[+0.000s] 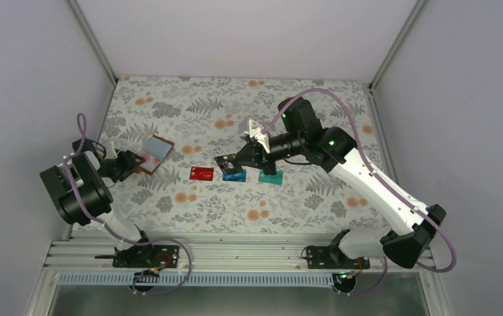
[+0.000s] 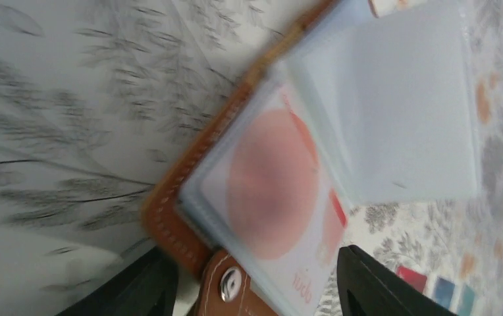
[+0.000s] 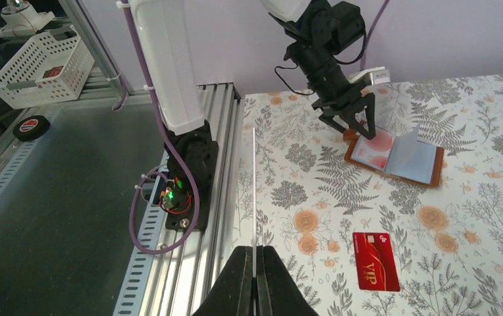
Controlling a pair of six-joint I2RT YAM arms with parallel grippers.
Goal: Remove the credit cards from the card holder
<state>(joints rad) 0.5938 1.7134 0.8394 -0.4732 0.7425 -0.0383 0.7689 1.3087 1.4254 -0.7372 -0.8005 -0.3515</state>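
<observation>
The card holder (image 1: 155, 153) lies open on the left part of the flowered table (image 1: 315, 197), its brown leather cover down and its pale pockets facing up. A red-white card (image 2: 268, 191) sits inside one of those clear pockets, and another pocket leaf stands lifted above it. The left gripper (image 3: 351, 125) is at the holder's near-left edge with its jaws parted, one finger (image 2: 137, 289) on either side of the snap tab (image 2: 229, 286) (whether either finger touches the leather cannot be told). Near the middle of the table three cards lie flat in a row, well apart from the holder: the red card (image 1: 201, 173) with gold lettering on the left, the blue card (image 1: 234, 176) just right of it, and the teal card (image 1: 270, 177) right again. The right gripper (image 3: 255, 260) hangs high above the blue card with its jaws closed on the black card (image 1: 225, 161), which its own wrist camera sees edge-on as a thin pale line rising from between the fingertips.
</observation>
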